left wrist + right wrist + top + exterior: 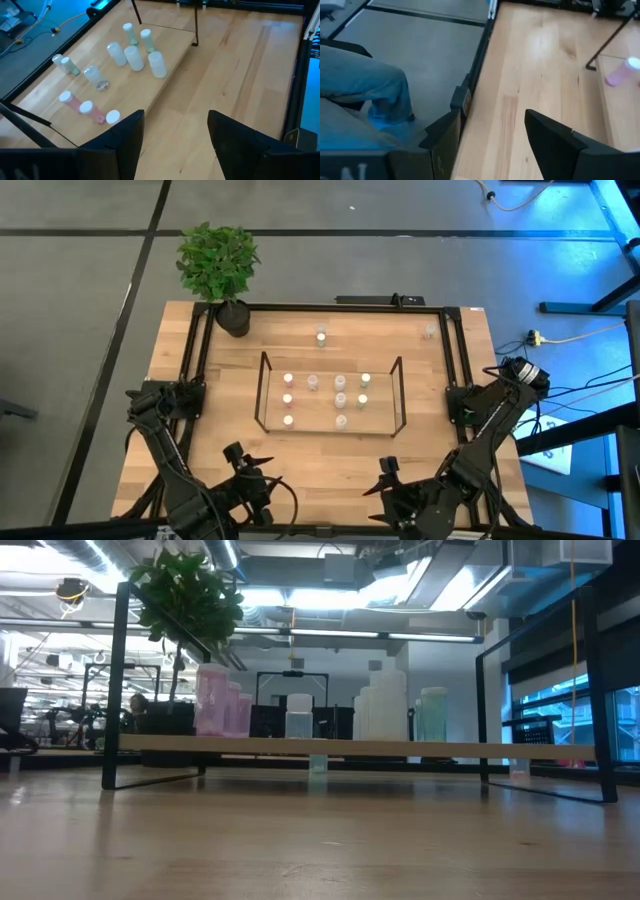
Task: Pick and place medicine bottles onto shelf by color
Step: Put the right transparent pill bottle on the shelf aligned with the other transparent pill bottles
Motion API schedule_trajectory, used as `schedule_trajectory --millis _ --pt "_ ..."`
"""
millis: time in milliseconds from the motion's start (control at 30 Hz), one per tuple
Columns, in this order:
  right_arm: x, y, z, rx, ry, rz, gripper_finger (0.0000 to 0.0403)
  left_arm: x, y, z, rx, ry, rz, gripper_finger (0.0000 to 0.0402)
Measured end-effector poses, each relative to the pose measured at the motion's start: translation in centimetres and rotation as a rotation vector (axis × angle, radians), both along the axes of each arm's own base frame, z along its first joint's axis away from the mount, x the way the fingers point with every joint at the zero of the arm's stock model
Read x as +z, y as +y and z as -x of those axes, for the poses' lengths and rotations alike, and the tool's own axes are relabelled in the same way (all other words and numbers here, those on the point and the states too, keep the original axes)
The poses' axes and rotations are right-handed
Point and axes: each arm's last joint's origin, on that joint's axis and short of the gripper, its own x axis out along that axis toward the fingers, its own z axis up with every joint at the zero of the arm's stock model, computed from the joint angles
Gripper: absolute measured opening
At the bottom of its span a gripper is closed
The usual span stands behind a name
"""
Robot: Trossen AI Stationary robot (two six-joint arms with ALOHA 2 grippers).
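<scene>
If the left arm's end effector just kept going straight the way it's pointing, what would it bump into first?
Probably bare table first. The left end effector, open and empty, points down across open wood. The shelf with its bottles lies off to one side of that line, though depth is hard to judge.

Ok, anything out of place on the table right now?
Three bottles are not on the shelf: two stand on the table behind it, another near the far right corner. Nothing looks tipped or spilled. Both grippers, left and right, are open and empty at the near edge.

About 10 medicine bottles (314, 383) stand on the shelf (266, 395), 2 behind it.
</scene>
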Motion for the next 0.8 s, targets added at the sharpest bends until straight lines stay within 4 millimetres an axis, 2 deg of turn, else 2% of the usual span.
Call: schedule_trajectory --millis 200,367,600,800 --pt "0.0 -0.5 -0.5 -0.012 -0.024 0.052 0.0226 0.0 0.1 -0.2 0.005 -0.012 -0.009 0.0209" --pt "1.6 -3.1 -1.5 -0.139 -0.066 0.107 0.0226 0.0 0.4 -0.5 0.018 -0.014 -0.012 0.0209" --pt "5.6 -10.1 -1.0 -0.361 -0.024 0.148 0.0226 0.0 1.2 -1.5 0.036 -0.001 -0.030 0.0209" --pt "7.8 -17.5 1.1 -0.642 0.064 0.091 0.0226 0.0 1.9 -2.2 0.049 0.013 -0.048 0.0209"
